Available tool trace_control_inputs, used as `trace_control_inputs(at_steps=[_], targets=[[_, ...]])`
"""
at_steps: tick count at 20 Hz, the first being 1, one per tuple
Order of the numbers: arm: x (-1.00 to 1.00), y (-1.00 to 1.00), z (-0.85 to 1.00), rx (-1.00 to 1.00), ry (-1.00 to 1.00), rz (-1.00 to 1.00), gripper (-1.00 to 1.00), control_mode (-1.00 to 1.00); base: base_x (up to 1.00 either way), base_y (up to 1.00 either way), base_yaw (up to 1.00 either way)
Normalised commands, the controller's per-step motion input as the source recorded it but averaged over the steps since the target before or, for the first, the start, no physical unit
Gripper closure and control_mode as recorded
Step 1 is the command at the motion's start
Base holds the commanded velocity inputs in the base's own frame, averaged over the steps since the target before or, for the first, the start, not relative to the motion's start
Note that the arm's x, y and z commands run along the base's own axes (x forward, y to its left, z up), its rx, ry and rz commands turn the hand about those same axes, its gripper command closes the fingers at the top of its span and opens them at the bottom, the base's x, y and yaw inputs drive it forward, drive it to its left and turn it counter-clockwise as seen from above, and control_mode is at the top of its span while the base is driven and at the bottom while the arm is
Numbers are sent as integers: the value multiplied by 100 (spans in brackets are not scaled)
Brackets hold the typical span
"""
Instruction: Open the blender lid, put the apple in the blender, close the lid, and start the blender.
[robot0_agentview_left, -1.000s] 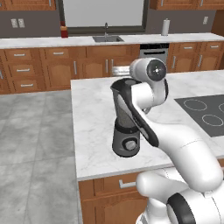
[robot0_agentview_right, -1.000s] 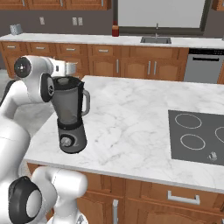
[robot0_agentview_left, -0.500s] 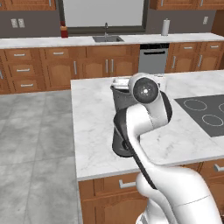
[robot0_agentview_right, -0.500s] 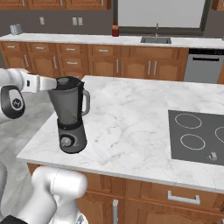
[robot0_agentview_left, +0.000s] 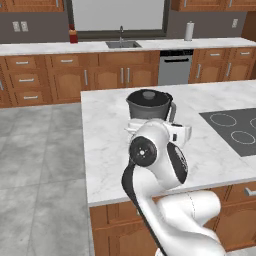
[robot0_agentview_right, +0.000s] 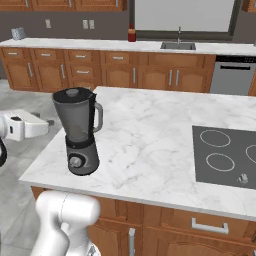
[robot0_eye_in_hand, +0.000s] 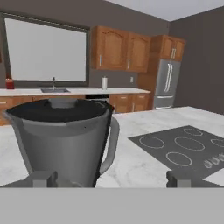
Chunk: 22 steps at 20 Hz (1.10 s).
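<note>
Hand view puts us level with the tall grey blender with its translucent smoky jar (robot0_eye_in_hand: 61, 144), which sits at nine o'clock of centre, its side handle toward three. The round dark grey disc lid with a small centre knob (robot0_eye_in_hand: 59, 109) rests flat on the rim, closed. Our two-finger gripper (robot0_eye_in_hand: 109, 178) stands wide open and holds nothing, the dark fingertips (robot0_eye_in_hand: 43, 178) just short of the jar. From the right base view, the blender stands upright on the white marble island counter (robot0_agentview_right: 150, 145), near its eight o'clock corner. We judge the lid light, rigid and smooth: pinch the raised knob from above. We cannot make out the apple.
</note>
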Motion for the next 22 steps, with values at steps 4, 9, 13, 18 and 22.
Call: trace_control_inputs(at_steps=[4, 9, 13, 18, 22], targets=[[-12, 5, -45, -3, -5, -25, -100, -100, 0, 0, 0], [0, 4, -61, -1, 0, -26, -100, -100, 0, 0, 0], [0, 0, -74, 0, -7, -26, -100, -100, 0, 0, 0], [0, 0, -56, 0, -16, -23, -100, -100, 0, 0, 0], [0, -20, -12, 0, -9, -12, -100, -100, 0, 0, 0]])
